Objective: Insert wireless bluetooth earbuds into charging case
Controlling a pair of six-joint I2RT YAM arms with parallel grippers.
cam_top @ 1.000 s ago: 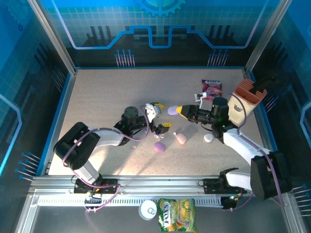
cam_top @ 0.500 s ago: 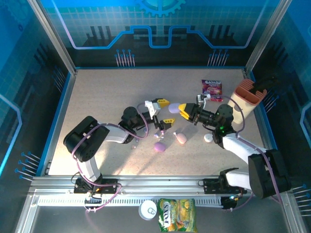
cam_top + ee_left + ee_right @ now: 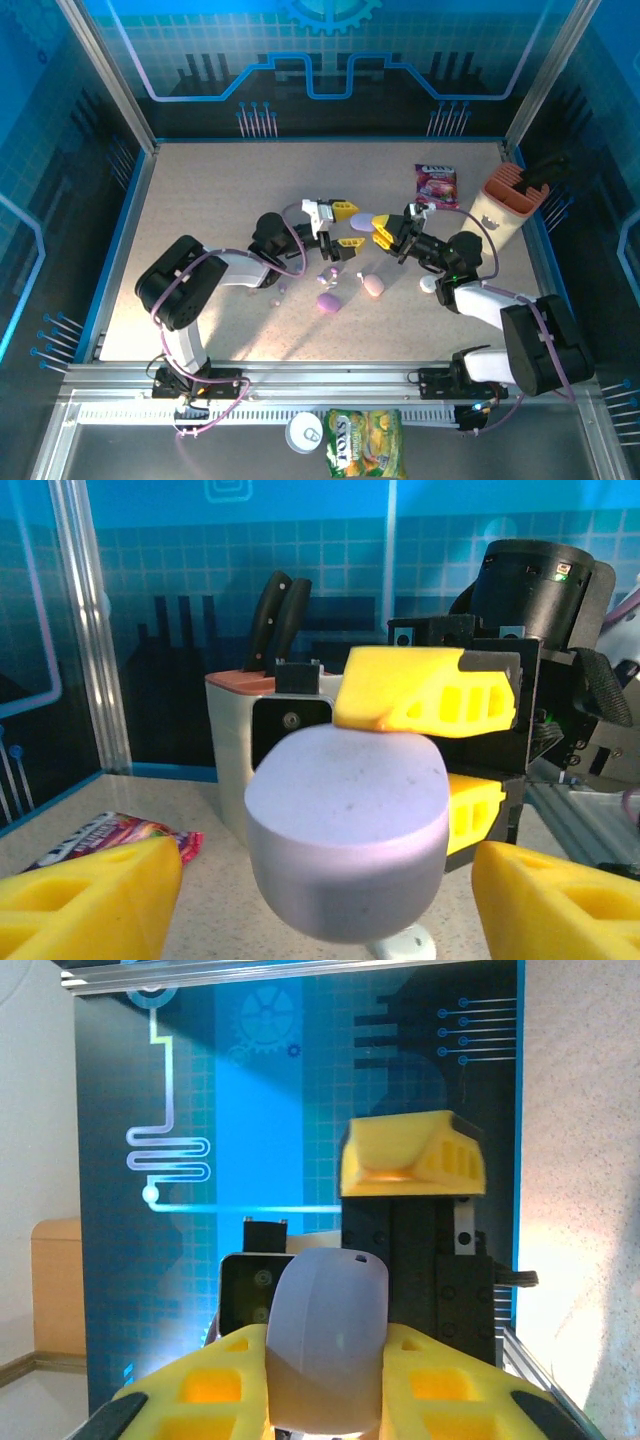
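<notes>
The lilac charging case (image 3: 345, 830) sits mid-frame, pinched by your right gripper (image 3: 325, 1385); your left gripper (image 3: 322, 905) holds its fingers spread either side.

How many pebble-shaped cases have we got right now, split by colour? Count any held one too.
Lilac: 2, one lilac case in the right gripper, another on the table
Pink: 1, pink case
White: 1, white case
Total: 4
</notes>
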